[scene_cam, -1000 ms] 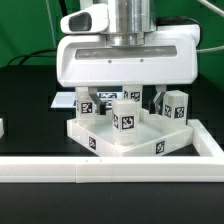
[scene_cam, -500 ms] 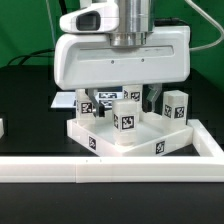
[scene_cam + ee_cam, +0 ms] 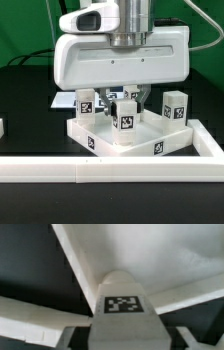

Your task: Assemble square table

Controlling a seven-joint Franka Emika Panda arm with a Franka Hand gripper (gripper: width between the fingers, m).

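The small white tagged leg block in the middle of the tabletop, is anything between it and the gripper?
Nothing visible. The gripper is down over the small white tagged leg block, fingers on either side of it, on the large white square plastic tabletop.

You're looking at a robotics lab bench — a black worktop fenced at the front by a long white border rail, with a bulky white robot arm hanging over it. The white plastic legs and tabletop wear printed black-and-white marker tags for camera tracking — test-rig furniture, not a home's.
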